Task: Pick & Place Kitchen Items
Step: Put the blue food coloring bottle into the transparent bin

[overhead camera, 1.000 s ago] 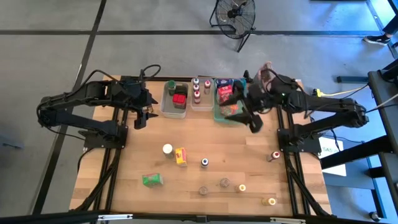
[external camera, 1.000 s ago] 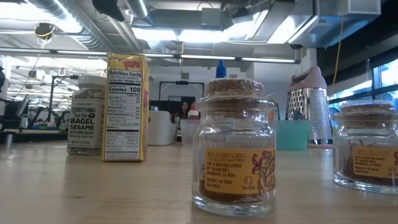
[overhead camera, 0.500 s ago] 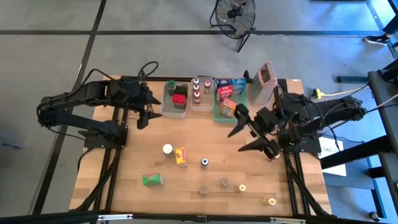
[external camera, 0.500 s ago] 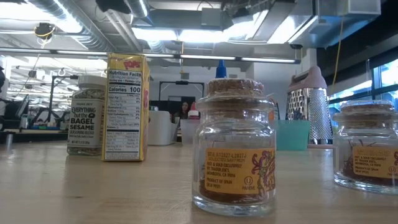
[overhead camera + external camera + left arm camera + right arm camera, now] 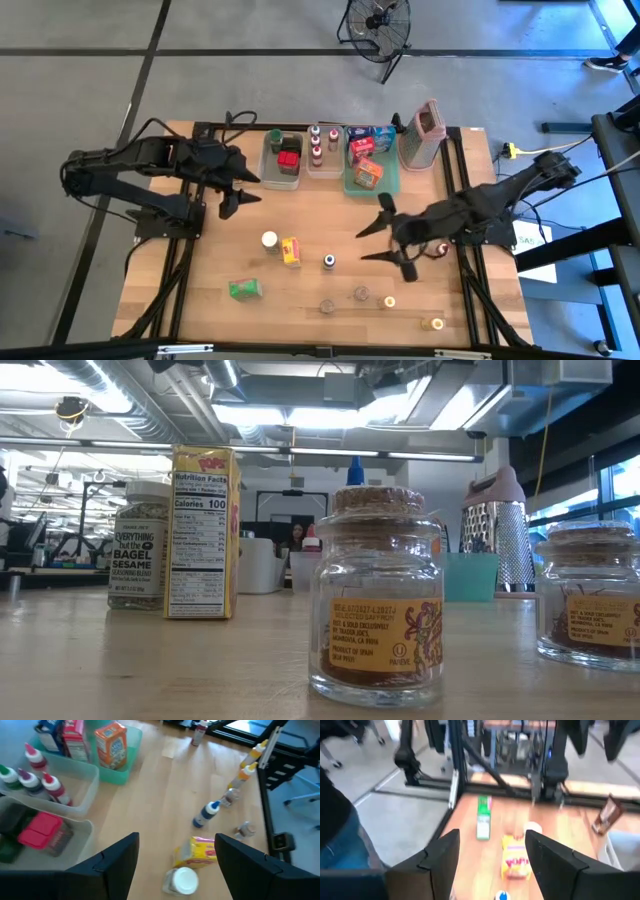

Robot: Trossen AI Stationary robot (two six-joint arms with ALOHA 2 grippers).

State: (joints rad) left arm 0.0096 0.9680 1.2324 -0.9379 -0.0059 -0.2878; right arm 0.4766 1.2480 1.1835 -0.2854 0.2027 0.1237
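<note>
**A:** What has just changed?

**B:** The right arm has swung away from the flat green tray (image 5: pixel 352 187) at the back of the wooden table (image 5: pixel 200 290) and out over the open middle. The right gripper (image 5: pixel 384 240) now hangs there with its two dark fingers spread and nothing between them. It sits just right of the small blue-capped bottle (image 5: pixel 329 262), with the red-capped bottle (image 5: pixel 442 249) near the right edge close behind the arm.

**A:** And the left one?

**B:** The left gripper (image 5: pixel 243 198) has shifted only a little. It hovers beside the clear plastic tub (image 5: pixel 268 178) holding a red box (image 5: pixel 289 158); its fingers stand apart and empty too.

**A:** Where are the kitchen items that are still loose?

**B:** Scattered over the near half. The white-lidded seasoning jar (image 5: pixel 182 881) touches the yellow food box (image 5: pixel 200 853). The green box (image 5: pixel 244 289) lies nearer the front left. A cork-topped glass jar (image 5: pixel 385 598) and its twin (image 5: pixel 592 595) stand at the front, and two yellow-capped bottles (image 5: pixel 432 323) towards the front right corner.

**A:** So what does that mean for the task?

**B:** I judge the right arm has finished at the tray and is heading for its next pick, probably the blue-capped bottle. Several items are already stowed at the back, about ten are not.
</note>
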